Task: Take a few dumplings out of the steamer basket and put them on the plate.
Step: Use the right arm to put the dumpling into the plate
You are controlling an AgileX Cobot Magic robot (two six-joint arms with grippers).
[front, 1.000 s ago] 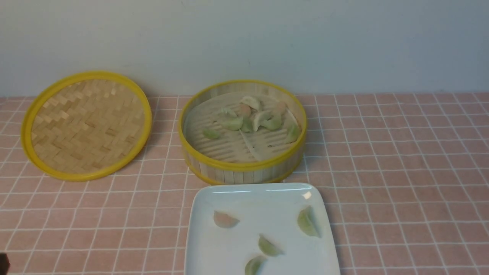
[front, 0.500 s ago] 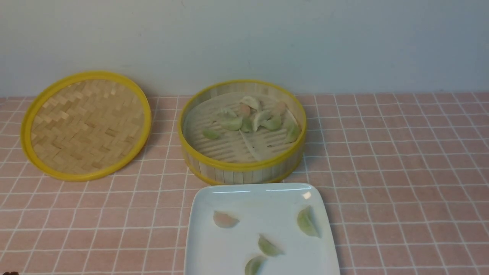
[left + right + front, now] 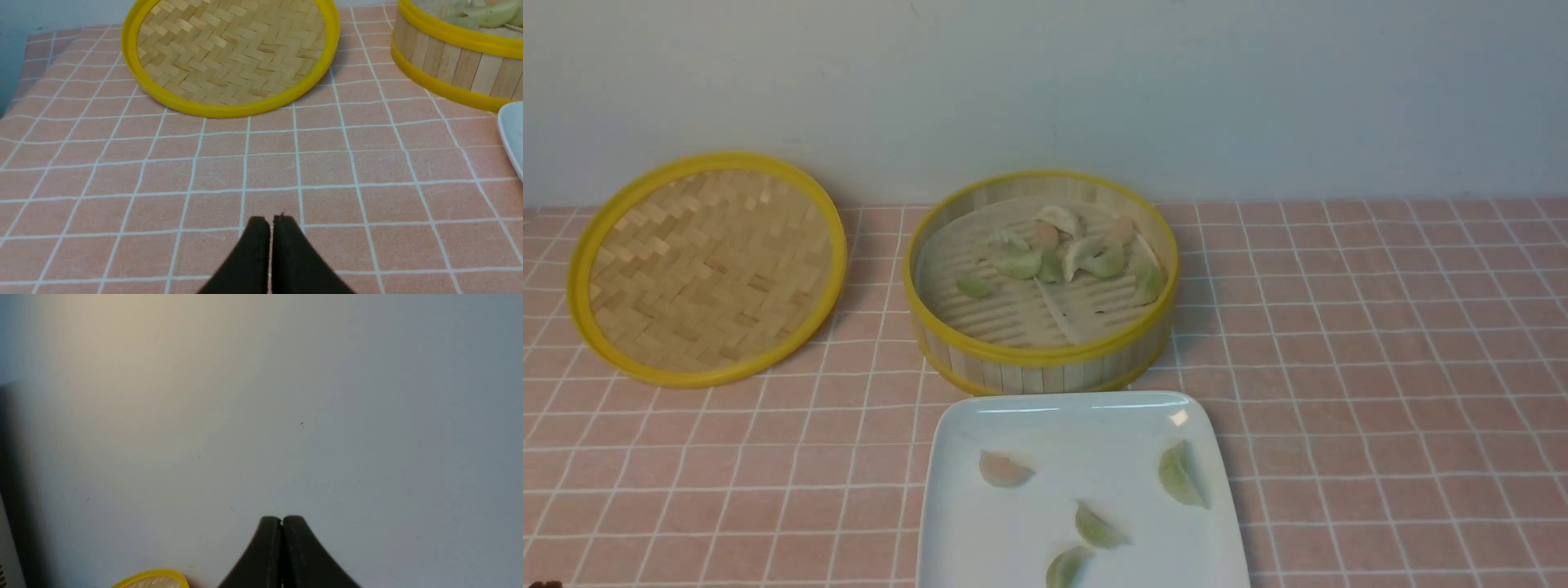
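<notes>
Both pincers, left [image 3: 270,222] and right [image 3: 281,520], are pressed together empty, above pink gridded tablecloth [image 3: 1380,367] before a pale wall [image 3: 1258,90].

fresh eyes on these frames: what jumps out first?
The yellow-rimmed steamer basket at the middle back of the pink checked table, open, with a cluster of dumplings toward its far side. Directly in front of it, the white plate already carries four dumplings, and the woven lid lies to the basket's left. Both grippers are empty and shut: the left gripper low over bare cloth, the right gripper facing the wall.
</notes>
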